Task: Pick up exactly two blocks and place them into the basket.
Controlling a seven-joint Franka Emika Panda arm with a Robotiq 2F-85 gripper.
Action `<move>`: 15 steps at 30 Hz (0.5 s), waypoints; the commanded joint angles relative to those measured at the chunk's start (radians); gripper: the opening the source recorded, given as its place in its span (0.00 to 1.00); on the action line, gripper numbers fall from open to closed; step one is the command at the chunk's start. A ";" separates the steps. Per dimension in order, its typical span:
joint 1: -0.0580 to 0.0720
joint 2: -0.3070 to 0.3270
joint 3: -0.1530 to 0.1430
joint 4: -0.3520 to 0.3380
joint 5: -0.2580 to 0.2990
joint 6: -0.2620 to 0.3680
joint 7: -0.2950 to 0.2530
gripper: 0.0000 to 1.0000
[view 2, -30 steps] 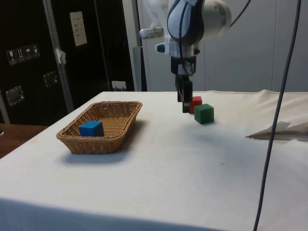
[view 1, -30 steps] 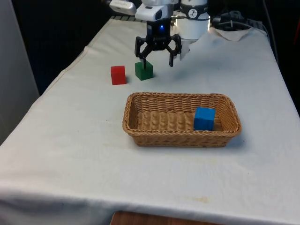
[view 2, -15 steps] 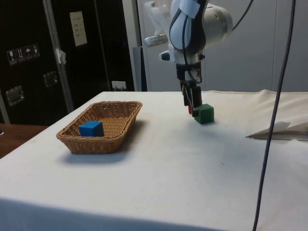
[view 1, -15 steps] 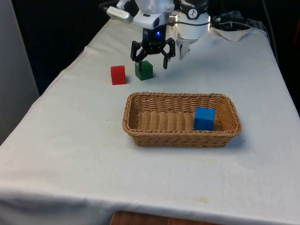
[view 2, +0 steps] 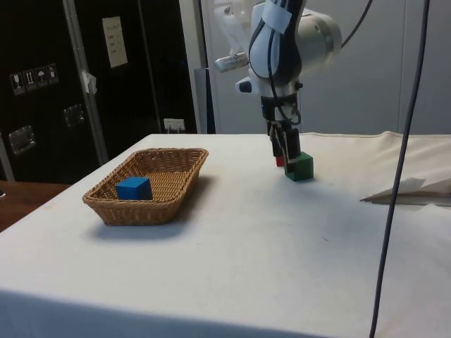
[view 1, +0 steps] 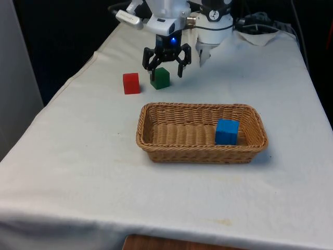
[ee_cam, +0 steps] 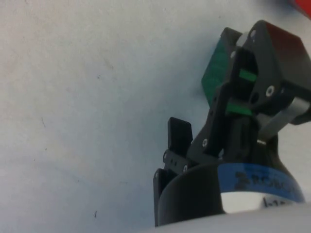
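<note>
Toward the desk's far end, the jaws of the gripper hang apart over the green block, beside the red block. One blue block lies in the basket. Both loose cubes look light, rigid and smooth; flat opposite faces should give the surest hold.

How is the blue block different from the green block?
The blue block sits inside the basket; the green block sits on the cloth. The open end effector hangs at the green block, none near the blue. Both are cubes of like size.
</note>
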 commanded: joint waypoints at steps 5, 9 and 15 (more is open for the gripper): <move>-0.003 0.000 -0.016 -0.012 0.000 0.000 -0.021 1.00; -0.017 -0.017 -0.025 -0.032 0.013 0.016 -0.072 1.00; -0.020 -0.014 -0.041 -0.040 0.032 0.013 -0.120 1.00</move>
